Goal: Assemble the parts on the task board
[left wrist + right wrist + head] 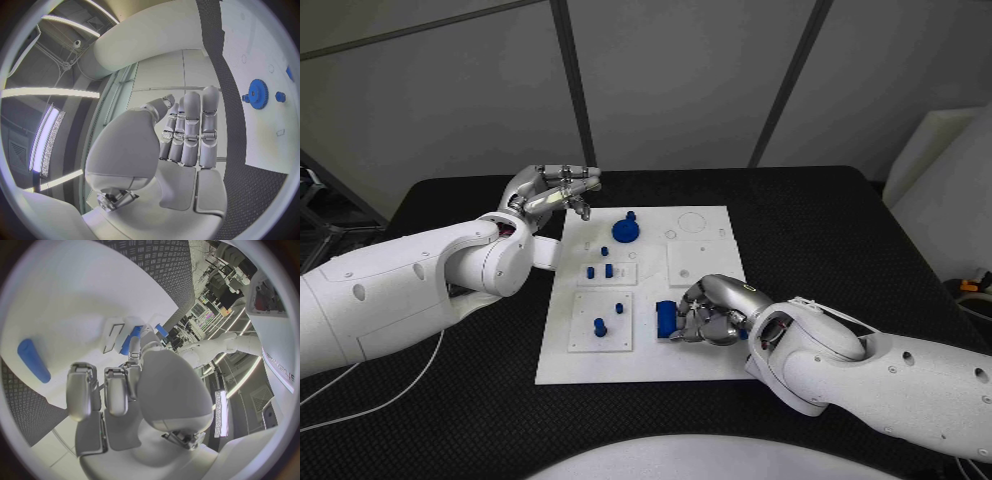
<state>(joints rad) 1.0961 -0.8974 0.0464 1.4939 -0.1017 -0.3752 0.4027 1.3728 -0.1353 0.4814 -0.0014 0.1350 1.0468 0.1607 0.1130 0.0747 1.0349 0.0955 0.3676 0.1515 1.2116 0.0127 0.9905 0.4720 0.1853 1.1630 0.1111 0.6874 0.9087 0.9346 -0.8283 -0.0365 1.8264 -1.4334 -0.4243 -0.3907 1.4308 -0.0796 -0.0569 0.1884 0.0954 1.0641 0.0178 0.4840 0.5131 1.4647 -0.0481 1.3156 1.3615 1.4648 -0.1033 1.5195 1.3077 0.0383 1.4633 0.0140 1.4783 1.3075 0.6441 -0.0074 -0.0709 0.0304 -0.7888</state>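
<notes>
We see a white board (646,360) on a black table (848,230), whose surface shows a fine woven grid in the wrist views. The parts are blue: a round gear (627,231), small pegs (600,326) and a block (666,317) beside the right hand (715,310). Both hands are silver, the left hand (557,190) with a touch of green near its fingers, and the arms (401,285) are white. An oblong blue piece (32,360) lies on the white board in the right wrist view.

The right hand (714,310) covers part of a blue part (666,318); whether it grips it is unclear. The board's (704,362) near right corner is hidden by the right arm.
</notes>
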